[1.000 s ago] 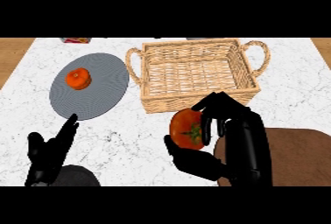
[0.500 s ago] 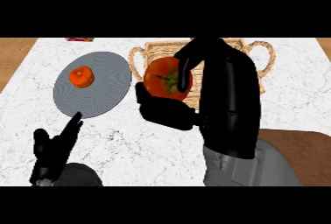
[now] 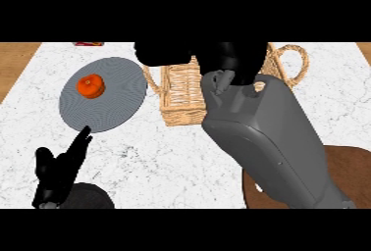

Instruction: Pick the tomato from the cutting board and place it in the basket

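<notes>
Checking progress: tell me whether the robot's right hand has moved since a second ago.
Yes. The black right hand has travelled away from the robot, from the near white counter in front of the woven wicker basket to over the basket itself.

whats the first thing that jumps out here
The big grey right forearm fills the right half, its black right hand over the wicker basket at top centre. To the left, a small orange-red fruit sits on a grey plate. The left hand rests open at lower left.
</notes>
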Motion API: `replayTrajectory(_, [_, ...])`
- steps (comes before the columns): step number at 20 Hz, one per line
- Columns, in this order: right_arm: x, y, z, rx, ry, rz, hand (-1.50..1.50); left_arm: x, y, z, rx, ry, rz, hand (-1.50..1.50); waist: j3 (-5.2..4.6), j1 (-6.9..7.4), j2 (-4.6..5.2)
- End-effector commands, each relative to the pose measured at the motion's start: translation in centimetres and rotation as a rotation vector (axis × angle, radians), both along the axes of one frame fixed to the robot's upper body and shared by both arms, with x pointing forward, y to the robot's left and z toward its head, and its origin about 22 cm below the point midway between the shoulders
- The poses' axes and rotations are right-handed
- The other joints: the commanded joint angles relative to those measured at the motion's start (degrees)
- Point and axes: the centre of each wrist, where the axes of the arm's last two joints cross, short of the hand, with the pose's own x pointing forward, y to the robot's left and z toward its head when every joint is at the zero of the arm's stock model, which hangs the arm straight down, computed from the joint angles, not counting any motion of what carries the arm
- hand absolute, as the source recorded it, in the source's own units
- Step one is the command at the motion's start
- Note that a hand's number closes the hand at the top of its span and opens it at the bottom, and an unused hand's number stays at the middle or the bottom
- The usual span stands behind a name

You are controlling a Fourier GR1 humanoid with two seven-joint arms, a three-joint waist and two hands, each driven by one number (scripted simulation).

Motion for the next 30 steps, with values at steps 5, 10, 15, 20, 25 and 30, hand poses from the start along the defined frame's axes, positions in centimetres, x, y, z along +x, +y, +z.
replayTrajectory(5, [4.7, -2.2, -1.3, 0.270, 0.092, -0.073, 1.50, -1.5, 0.8, -2.0, -0.008, 0.139, 0.041, 0.00, -0.60, 0.24, 0.90])
replayTrajectory(10, [5.4, -2.0, -4.5, 0.280, 0.105, -0.037, 1.50, -0.9, -1.2, -2.8, -0.008, 0.154, 0.031, 0.00, -0.61, -0.89, 0.59])
replayTrajectory(15, [6.8, -4.0, -7.8, 0.296, 0.108, -0.053, 1.50, -2.2, 0.5, -3.2, -0.013, 0.161, 0.046, 0.00, -0.59, -1.39, 0.47])
replayTrajectory(20, [8.2, -6.0, -11.1, 0.016, 0.184, -0.190, 1.50, -1.9, -0.5, -2.9, 0.000, 0.162, 0.070, 0.00, -0.61, -2.10, 0.39])
replayTrajectory(25, [8.0, -7.5, -9.3, -0.029, 0.156, -0.133, -1.50, -1.3, 2.2, -1.9, -0.019, 0.157, 0.064, 0.00, -0.60, -2.26, 0.17])
replayTrajectory(30, [8.1, -8.1, -8.3, 0.001, 0.110, -0.141, -1.50, -1.9, 1.3, -3.9, -0.001, 0.175, 0.063, 0.00, -0.63, -2.25, 0.28])
